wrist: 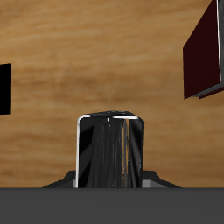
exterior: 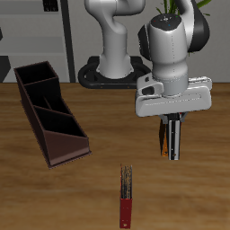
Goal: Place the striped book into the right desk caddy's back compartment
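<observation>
- The gripper (exterior: 171, 142) is hanging above the table (exterior: 198, 193), its jaws clamped narrow on the striped book (exterior: 169, 137), which is dangling upright between the fingers, clear of the wood.
- In the wrist view the striped book (wrist: 108, 150) is filling the space between the fingers, its dark glossy cover edged in white.
- The carry step appears to be in hand: the book is off the table but well apart from the right desk caddy (exterior: 49, 112), which is lying near the table's far side edge.
- The back compartment (exterior: 34, 77), the end section toward the table's back edge, is standing open; the next move calls for travelling across and lowering the book inside its upright walls.
- A red book (exterior: 127, 193) is standing near the table's front edge, off the likely path; nothing seems to be blocking the way.
</observation>
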